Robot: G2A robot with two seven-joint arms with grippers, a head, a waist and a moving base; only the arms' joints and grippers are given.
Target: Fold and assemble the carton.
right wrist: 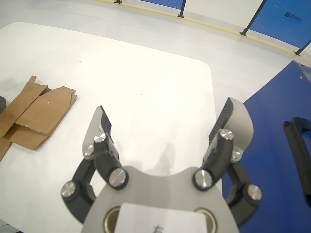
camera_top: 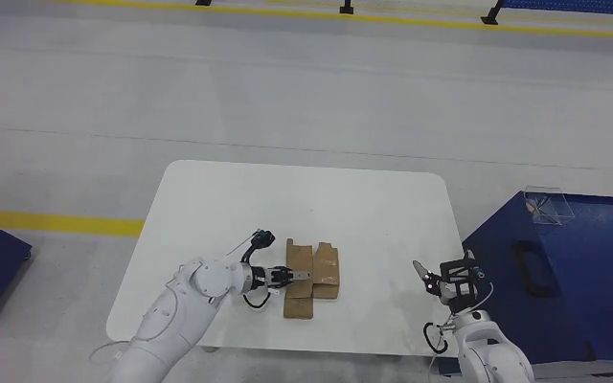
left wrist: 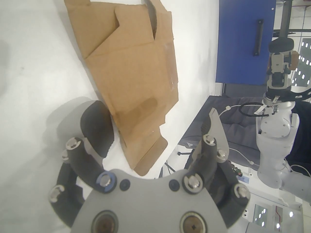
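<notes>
Left gripper (camera_top: pixel 290 277) sits low over the near-left part of the white table (camera_top: pixel 287 201), reaching in from the carton's left side. Its jaws are apart, with nothing clamped. In the left wrist view the left gripper (left wrist: pixel 153 109) straddles one end of the carton (left wrist: pixel 136 73): the dark finger pad (left wrist: pixel 97 129) is down at table (left wrist: pixel 36 49) level just beside the cardboard edge, and the other finger (left wrist: pixel 215 127) is raised on the far side of it. Hard to say whether the pad actually touches the cardboard. The carton (camera_top: pixel 326 263) lies flat and unassembled near the table's front edge, roughly mid-table. It is brown, with two panels side by side, flaps sticking out at the ends and one flap partly lifted. From the right wrist view the carton (right wrist: pixel 36 115) lies flat on the table (right wrist: pixel 145 86), well apart from that arm. Right gripper (camera_top: pixel 442 270) hangs over the table's near-right corner, away from the carton. In the right wrist view the right gripper (right wrist: pixel 165 105) has its fingers spread wide and holds nothing. Right of the table stands a blue cabinet (camera_top: pixel 565 287) with a black handle (camera_top: pixel 527 268); both the cabinet (right wrist: pixel 267 134) and the handle (right wrist: pixel 298 134) show close beside the right gripper. A small clear container (camera_top: pixel 548 206) sits on the cabinet's far end.
</notes>
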